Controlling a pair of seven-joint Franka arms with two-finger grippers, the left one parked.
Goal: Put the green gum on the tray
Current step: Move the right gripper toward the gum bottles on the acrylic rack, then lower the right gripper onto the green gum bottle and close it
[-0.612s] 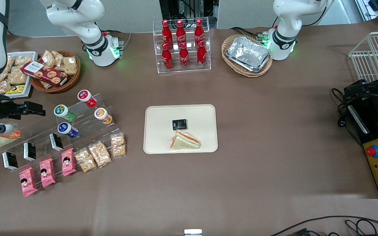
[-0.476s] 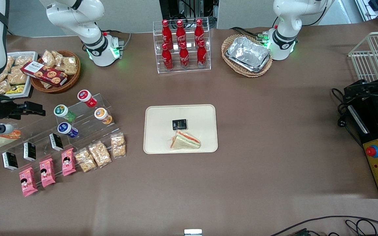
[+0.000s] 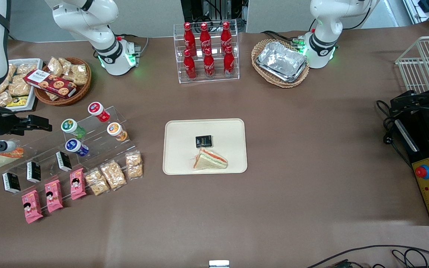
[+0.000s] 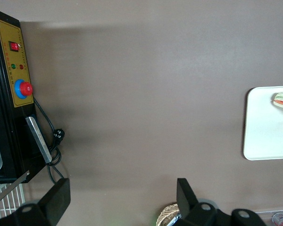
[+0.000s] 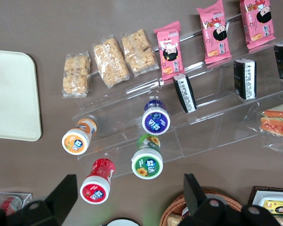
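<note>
The gripper [image 3: 37, 124] hung at the working arm's end of the table, above the clear stepped display rack [image 3: 99, 136], its two fingers [image 5: 61, 195] spread apart with nothing between them. It was high above the green gum [image 3: 72, 127] and well away from it, as far as the front view allowed me to judge. The green gum [image 5: 147, 161] lay on an upper step of the rack, beside the blue gum bottle [image 5: 156, 120] one step nearer the front camera, with the red gum bottle [image 5: 97, 184] and the orange gum bottle [image 5: 78, 138] also on the rack, toward the tray. The tray [image 3: 184, 128] lay on the table well apart from the rack, toward the parked arm's end, carrying a small black packet [image 3: 203, 141] and a wrapped sandwich [image 3: 210, 160].
</note>
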